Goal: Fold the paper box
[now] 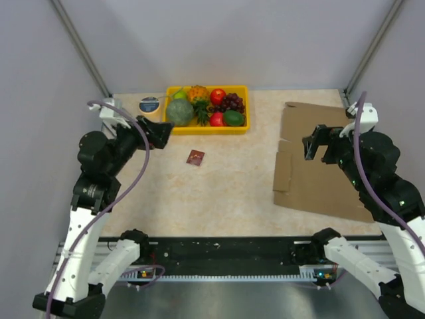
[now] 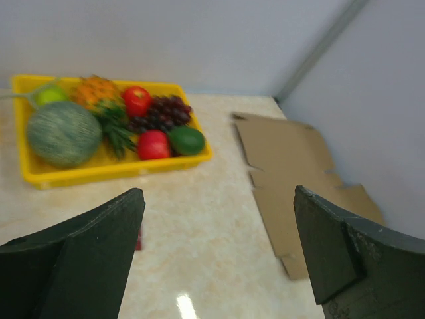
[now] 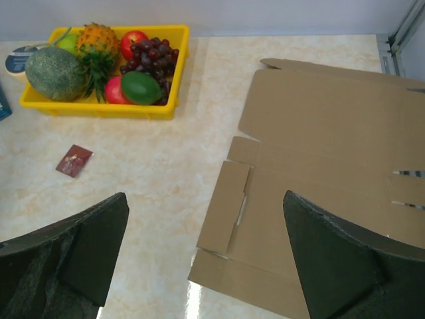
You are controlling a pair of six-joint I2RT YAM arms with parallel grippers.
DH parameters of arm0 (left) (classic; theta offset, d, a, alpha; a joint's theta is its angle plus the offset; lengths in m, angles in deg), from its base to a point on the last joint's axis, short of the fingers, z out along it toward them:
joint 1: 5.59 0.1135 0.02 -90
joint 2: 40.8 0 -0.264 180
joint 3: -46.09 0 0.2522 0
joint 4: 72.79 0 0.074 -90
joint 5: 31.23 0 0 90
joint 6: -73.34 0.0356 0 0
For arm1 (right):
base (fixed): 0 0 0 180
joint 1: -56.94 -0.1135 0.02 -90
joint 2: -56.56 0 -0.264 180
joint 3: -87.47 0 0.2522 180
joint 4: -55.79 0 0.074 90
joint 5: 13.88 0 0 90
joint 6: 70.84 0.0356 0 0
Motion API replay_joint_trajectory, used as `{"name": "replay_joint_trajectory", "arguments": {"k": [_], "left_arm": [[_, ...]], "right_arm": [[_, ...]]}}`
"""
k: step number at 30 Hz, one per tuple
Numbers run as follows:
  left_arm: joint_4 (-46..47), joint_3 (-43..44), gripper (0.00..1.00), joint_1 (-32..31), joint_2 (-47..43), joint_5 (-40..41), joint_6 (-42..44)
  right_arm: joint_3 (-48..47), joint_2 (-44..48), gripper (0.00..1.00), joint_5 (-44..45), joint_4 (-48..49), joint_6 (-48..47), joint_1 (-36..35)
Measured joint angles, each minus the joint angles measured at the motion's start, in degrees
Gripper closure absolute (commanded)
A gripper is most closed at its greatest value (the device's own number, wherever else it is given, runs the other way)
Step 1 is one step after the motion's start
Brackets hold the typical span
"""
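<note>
The paper box is a flat brown die-cut cardboard sheet lying on the right side of the table, with a small side flap along its left edge. My right gripper hangs open above the sheet's left part. In the right wrist view the sheet fills the right half, with the right gripper wide open over its left edge and holding nothing. My left gripper is open above the table's left side, far from the sheet. The left wrist view shows the left gripper empty, with the cardboard ahead on the right.
A yellow tray of toy fruit stands at the back centre. A small red packet lies in front of it. A round blue-and-white tin sits left of the tray. Grey walls enclose the table on three sides.
</note>
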Motion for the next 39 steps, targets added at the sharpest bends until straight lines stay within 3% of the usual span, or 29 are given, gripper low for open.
{"name": "replay_joint_trajectory", "arguments": {"k": [5, 13, 19, 24, 27, 29, 31, 34, 35, 36, 39], "left_arm": [[4.33, -4.94, 0.04, -16.46, 5.25, 3.08, -2.84], [23.12, -16.17, 0.07, -33.77, 35.41, -0.22, -18.73], [41.44, -14.43, 0.08, -47.04, 58.03, 0.37, -34.93], [54.21, -11.72, 0.16, -52.85, 67.58, 4.48, -48.26], [59.52, -10.91, 0.27, -54.42, 71.34, 7.74, -54.55], [60.89, -10.05, 0.43, -54.97, 72.96, 9.33, -56.98], [61.18, -9.16, 0.48, -55.32, 74.40, 11.10, -58.47], [60.43, -9.42, 0.65, -55.32, 74.53, 13.35, -58.58], [59.98, -9.60, 0.87, -55.15, 74.34, 14.36, -57.53], [59.89, -9.62, 0.97, -54.95, 74.31, 14.58, -57.44], [58.73, -10.75, 1.00, -53.24, 72.70, 15.21, -54.49]], "right_arm": [[2.71, -1.79, 0.01, -0.63, -0.46, 0.83, 0.00], [5.99, 0.31, 0.01, -7.02, -1.84, 3.37, 0.00], [5.44, 5.57, 0.01, -7.06, -3.30, 5.31, -0.02], [5.11, 6.36, 0.01, -6.67, -4.61, 5.86, -0.09], [5.11, 7.54, 0.01, -6.45, -5.18, 6.14, -0.11], [5.11, 8.35, 0.01, -6.34, -5.46, 6.14, -0.11], [5.11, 8.76, 0.01, -6.27, -5.60, 6.14, -0.11], [5.20, 8.76, 0.01, -6.43, -5.62, 6.14, -0.11], [5.35, 8.74, 0.01, -6.56, -5.53, 6.12, -0.11], [5.66, 8.74, 0.01, -6.75, -5.38, 6.12, -0.13], [7.41, 8.63, 0.01, -7.45, -5.25, 6.08, -0.13]]}}
